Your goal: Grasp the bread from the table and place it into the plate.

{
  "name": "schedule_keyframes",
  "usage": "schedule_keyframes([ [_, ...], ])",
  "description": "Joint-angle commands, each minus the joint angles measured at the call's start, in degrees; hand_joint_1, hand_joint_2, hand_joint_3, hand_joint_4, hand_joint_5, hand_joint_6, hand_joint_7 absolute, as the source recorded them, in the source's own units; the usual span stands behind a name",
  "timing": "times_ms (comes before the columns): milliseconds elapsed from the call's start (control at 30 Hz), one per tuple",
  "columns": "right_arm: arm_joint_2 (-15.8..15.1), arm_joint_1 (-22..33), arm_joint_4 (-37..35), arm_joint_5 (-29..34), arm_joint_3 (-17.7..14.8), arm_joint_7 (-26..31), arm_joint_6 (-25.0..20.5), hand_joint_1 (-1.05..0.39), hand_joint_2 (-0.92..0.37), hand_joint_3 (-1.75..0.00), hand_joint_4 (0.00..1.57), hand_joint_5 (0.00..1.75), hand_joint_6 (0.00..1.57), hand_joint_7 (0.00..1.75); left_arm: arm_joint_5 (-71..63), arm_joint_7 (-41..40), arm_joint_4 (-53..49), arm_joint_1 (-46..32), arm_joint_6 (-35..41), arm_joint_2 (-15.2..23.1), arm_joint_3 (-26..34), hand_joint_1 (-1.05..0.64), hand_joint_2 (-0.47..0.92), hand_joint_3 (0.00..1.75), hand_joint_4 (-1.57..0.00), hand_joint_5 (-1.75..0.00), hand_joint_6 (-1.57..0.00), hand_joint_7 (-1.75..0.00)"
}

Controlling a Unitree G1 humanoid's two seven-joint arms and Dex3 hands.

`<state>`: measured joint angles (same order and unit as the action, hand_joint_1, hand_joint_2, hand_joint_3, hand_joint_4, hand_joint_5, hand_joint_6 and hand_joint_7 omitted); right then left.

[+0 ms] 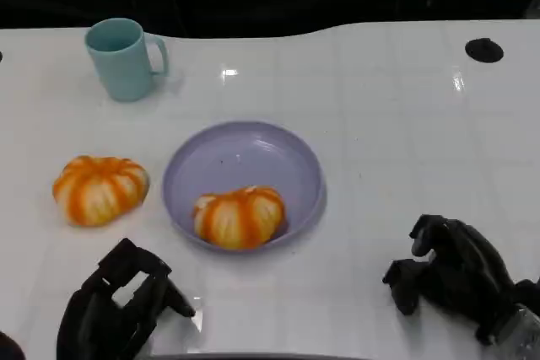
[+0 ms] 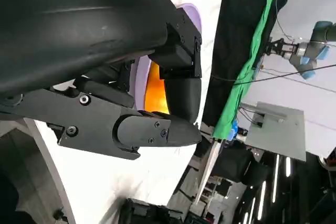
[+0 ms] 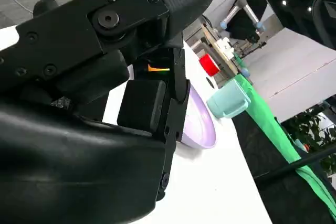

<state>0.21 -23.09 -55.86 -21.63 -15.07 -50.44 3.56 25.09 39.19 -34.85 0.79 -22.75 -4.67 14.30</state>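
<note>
Right robot hand (image 3: 142, 103) fills foreground, nothing held; lilac plate (image 3: 197, 124) and teal mug (image 3: 228, 100) beyond on white table (image 3: 220, 182).

Left robot hand (image 1: 118, 305) and right robot hand (image 1: 451, 276) hover empty, fingers curled.

Left hand (image 1: 118, 305): cut off by the head view's bottom edge, at 7 o'clock.
Right hand (image 1: 456, 280): wrist cut off at 4 o'clock.
Bread in plate (image 2: 156, 88): mostly hidden behind left-hand fingers (image 2: 181, 95).
Plate (image 3: 199, 124): partly hidden behind the right hand.
</note>
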Motion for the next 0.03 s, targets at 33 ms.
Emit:
schedule_keyframes([
  [33,-1.16,1.36,-1.40,0.95,0.11,0.29,2.11,-1.05,-0.59,-0.02,1.57,1.00,1.57,0.88,0.36,0.40,-0.65,0.25,-0.77,0.93,0.46,-0.52,0.92,0.26,-0.59,-1.75,-0.50,-1.50],
])
